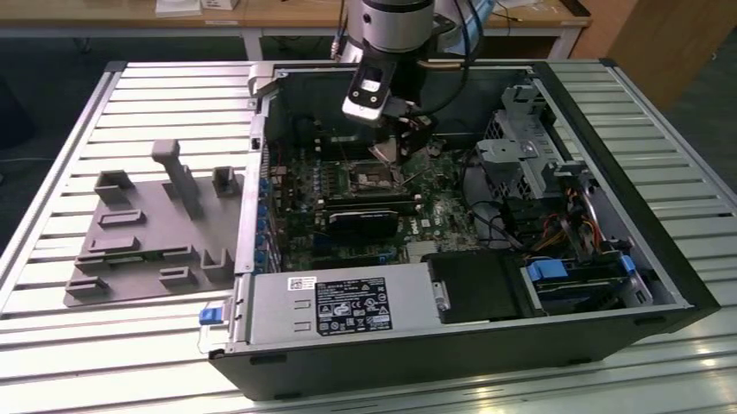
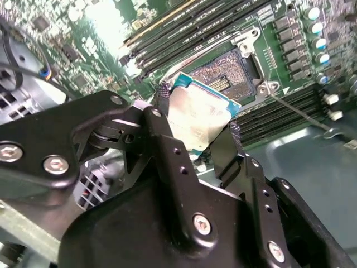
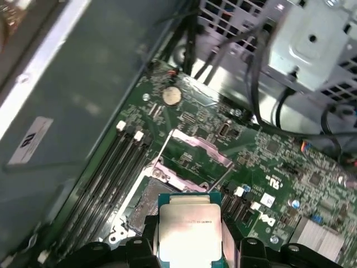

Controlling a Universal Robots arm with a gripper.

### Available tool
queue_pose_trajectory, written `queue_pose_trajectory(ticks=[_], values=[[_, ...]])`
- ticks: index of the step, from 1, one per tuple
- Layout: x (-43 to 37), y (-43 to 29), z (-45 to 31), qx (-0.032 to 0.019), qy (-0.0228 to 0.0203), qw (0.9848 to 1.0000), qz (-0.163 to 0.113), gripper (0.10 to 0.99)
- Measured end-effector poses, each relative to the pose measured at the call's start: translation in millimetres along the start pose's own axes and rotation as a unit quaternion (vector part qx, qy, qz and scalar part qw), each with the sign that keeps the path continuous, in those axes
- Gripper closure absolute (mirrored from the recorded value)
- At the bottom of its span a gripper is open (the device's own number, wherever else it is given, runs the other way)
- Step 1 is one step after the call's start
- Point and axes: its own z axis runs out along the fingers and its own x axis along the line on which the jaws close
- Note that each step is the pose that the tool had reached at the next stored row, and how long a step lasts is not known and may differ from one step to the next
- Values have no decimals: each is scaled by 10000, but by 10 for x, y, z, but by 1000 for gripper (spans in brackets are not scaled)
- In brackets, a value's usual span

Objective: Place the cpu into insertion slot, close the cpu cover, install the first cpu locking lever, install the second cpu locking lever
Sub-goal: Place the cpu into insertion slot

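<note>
A pale slatted metal table (image 1: pixel 127 112) spreads out in front, and light glares off its near slats. Behind runs a wooden bench (image 1: pixel 288 13) on white legs, over dark floor (image 1: pixel 47 78) — a brown wooden panel (image 1: pixel 668 43) stands at the exterior view's right.

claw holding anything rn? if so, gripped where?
Yes. The claw holds the cpu, pinched by two opposite side edges with its metal top exposed. The cpu is not yet seated in the insertion slot.
</note>
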Motion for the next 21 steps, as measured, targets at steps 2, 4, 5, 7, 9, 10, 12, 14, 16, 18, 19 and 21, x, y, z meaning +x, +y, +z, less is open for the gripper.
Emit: queue_pose_trajectory(ticks=[2,4,5,7,9,10,12,14,16,18,19,21], values=[[0,-1,18,4,-16,9998,201,549],[1,-3,34,9,-31,9993,383,549],[1,-4,42,11,-38,9989,472,549],[1,-5,59,15,-53,9978,660,549],[2,-6,75,19,-67,9965,839,549],[2,-7,82,21,-74,9957,927,549],[2,-8,99,25,-88,9938,1106,549],[3,-9,116,28,-102,9916,1289,549],[3,-11,133,33,-117,9891,1470,549],[3,-12,151,36,-131,9863,1645,549],[4,-13,159,38,-138,9849,1725,549],[5,-16,179,41,-150,9820,1883,549]])
